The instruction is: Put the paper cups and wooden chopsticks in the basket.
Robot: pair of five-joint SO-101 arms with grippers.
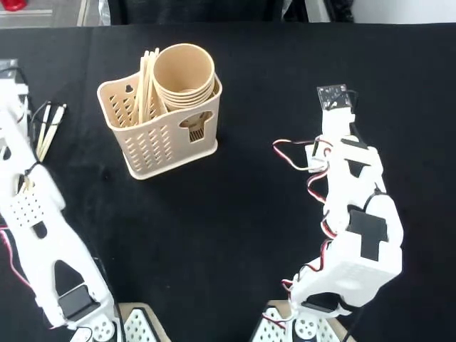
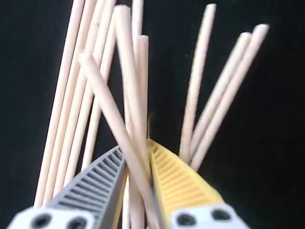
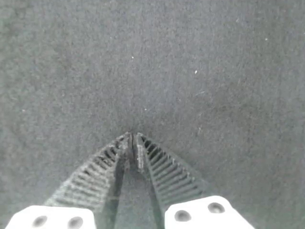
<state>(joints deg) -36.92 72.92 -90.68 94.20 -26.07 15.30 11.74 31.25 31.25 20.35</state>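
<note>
tightly closed, the left end effector (image 2: 137,149) clamps wooden chopsticks (image 2: 125,71) fanning out past its tips.

Bright, even light pouring down from overhead, and the black table (image 1: 235,206) swallows nearly all of it, no glare on it anywhere. The white arms (image 1: 360,242) blaze, their upper faces close to washed out. The basket (image 1: 160,142) toward the table's far edge throws hardly any shadow; only the depth of the top paper cup (image 1: 183,69) goes dim. Left wrist view: wooden chopsticks (image 2: 128,95) glow pale against pure dark. Right wrist view: table flatly lit, reading grey, faint shade under the right gripper (image 3: 132,139)
</note>
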